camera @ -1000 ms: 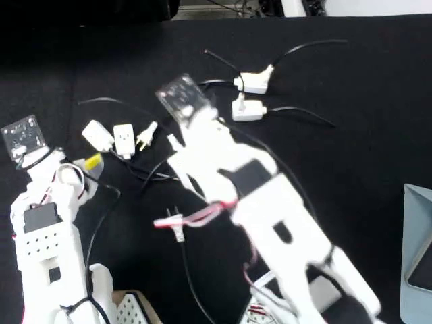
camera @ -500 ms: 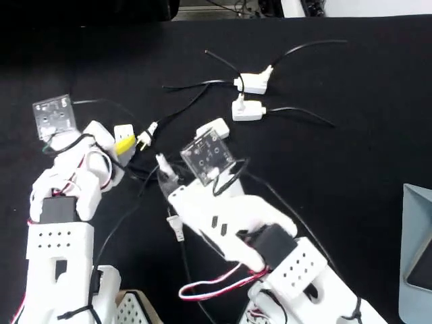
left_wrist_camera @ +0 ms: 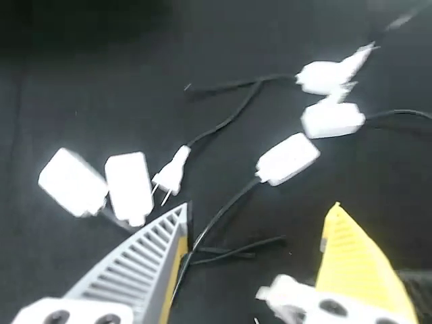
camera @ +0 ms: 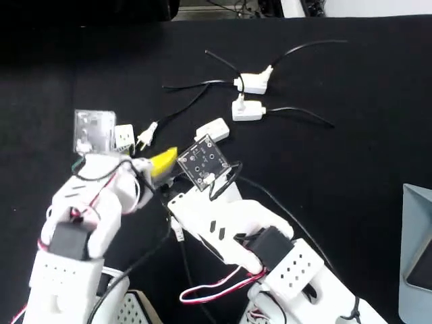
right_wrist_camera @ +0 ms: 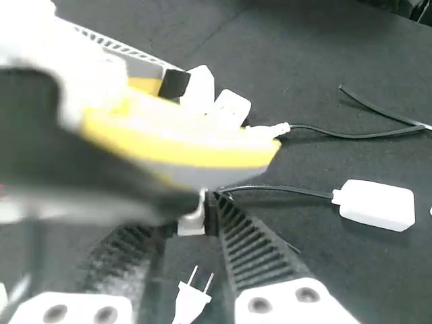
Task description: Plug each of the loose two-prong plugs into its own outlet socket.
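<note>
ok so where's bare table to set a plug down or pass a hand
Free: the table between the back adapters' cord and the grey bin; also its back-left corner. Crowded: sockets, plug and cords by the arms.

Black table (camera: 378,169) under me. Far side: white block (camera: 254,83) with cable, second white block (camera: 247,109) just beside it, nearer me, own cable running right. Third white block (camera: 212,129) toward middle. On my left: two square outlets side by side (first outlet (left_wrist_camera: 128,185), second outlet (left_wrist_camera: 71,182)). Loose plug (camera: 144,137) just beside first outlet, prongs toward it. Another loose plug (camera: 177,231) nearer me, on its cable. Grey object (camera: 410,236) at right edge.
</note>
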